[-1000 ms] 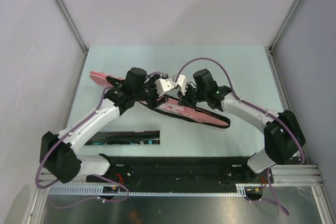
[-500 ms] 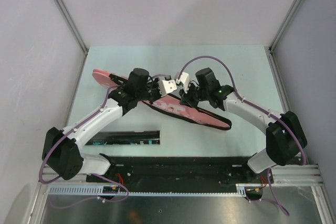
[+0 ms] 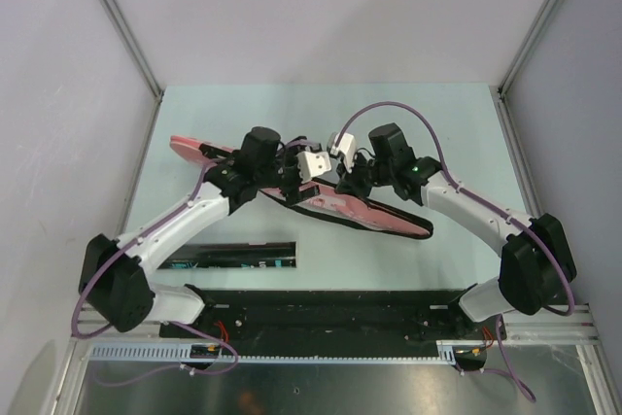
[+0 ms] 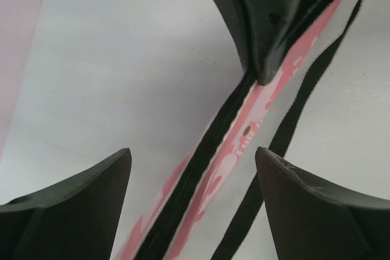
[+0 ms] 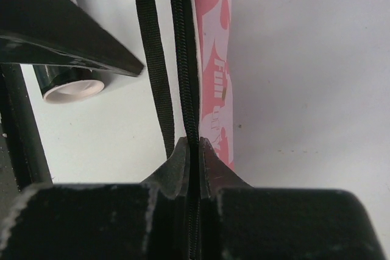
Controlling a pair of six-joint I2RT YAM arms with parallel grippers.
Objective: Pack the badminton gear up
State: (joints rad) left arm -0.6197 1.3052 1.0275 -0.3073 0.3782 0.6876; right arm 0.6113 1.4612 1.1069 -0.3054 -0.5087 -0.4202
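Note:
The pink racket-shaped bag lies diagonally across the table, its narrow end at the far left. My right gripper is shut on its black zipper edge, as the right wrist view shows. My left gripper is open just left of it, jaws astride the zipper without touching it, as the left wrist view shows. A black strap runs beside the bag. The long black tube lies near the front edge. Rackets and shuttlecocks are out of view.
The tube's open end lies close to the left of the bag in the right wrist view. Grey walls stand on three sides of the table. A black base rail runs along the near edge.
Both grippers and the bag have shifted slightly to the right. The right gripper stays shut on the zipper edge and the left stays open.

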